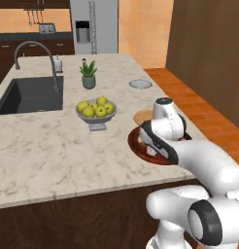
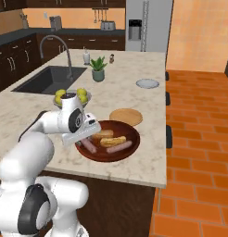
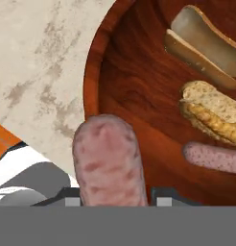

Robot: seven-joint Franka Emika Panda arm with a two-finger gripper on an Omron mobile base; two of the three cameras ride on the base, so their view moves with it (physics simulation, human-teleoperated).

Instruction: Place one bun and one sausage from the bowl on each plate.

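My gripper (image 3: 115, 202) is down in the dark wooden bowl (image 3: 124, 86), shut on a pinkish sausage (image 3: 108, 158) that stands up between the two fingertips. In the right base view, the gripper (image 2: 85, 136) holds this sausage (image 2: 89, 146) at the left side of the bowl (image 2: 106, 156). A second sausage (image 3: 213, 156) and two buns (image 3: 206, 43) (image 3: 211, 113) lie further in. The tan plate (image 2: 126, 116) sits just behind the bowl. Further back is the grey-white plate (image 2: 147, 83). Both plates carry nothing. In the left base view my arm covers most of the bowl (image 1: 138, 148).
A grey pedestal bowl of apples (image 1: 96, 111) stands left of the wooden bowl, close to my arm. A potted plant (image 1: 88, 75) and a sink (image 1: 31, 95) with a faucet are further back. The counter's edge runs just in front of the bowl.
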